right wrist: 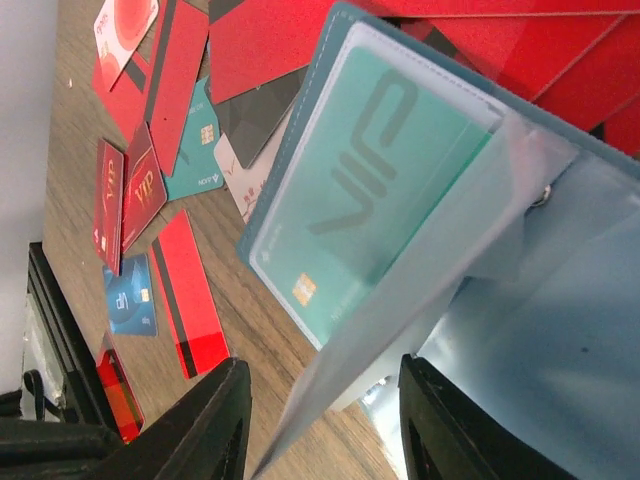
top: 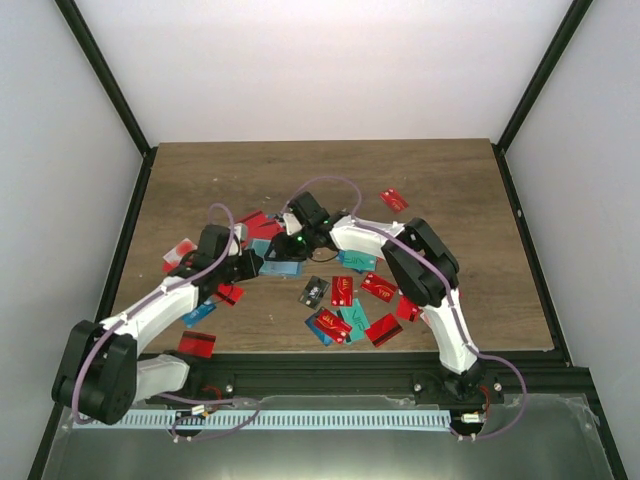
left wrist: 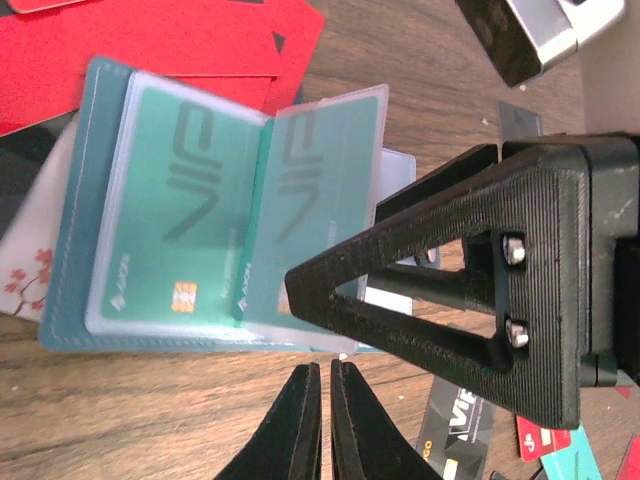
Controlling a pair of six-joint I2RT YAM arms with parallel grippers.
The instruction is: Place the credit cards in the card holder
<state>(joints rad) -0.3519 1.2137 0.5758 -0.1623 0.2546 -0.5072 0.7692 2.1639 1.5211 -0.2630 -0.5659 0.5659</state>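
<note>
The teal card holder (top: 281,266) lies open on the wood between my two grippers. In the left wrist view the card holder (left wrist: 70,250) shows two clear sleeves, one with a teal VIP card (left wrist: 185,200) in it. My left gripper (left wrist: 325,400) is shut and empty just short of the holder's near edge. My right gripper (right wrist: 320,430) is open, and a raised clear sleeve (right wrist: 450,290) of the holder (right wrist: 590,330) stands between its fingers. Loose credit cards (top: 343,290), mostly red, lie scattered round the holder; one is black (left wrist: 455,430).
Red cards (right wrist: 185,290) and a blue card (right wrist: 128,300) lie toward the table's front edge. More red cards (left wrist: 200,40) sit just behind the holder. One red card (top: 393,199) lies apart at the back right. The right gripper's black finger (left wrist: 450,290) crosses the left wrist view.
</note>
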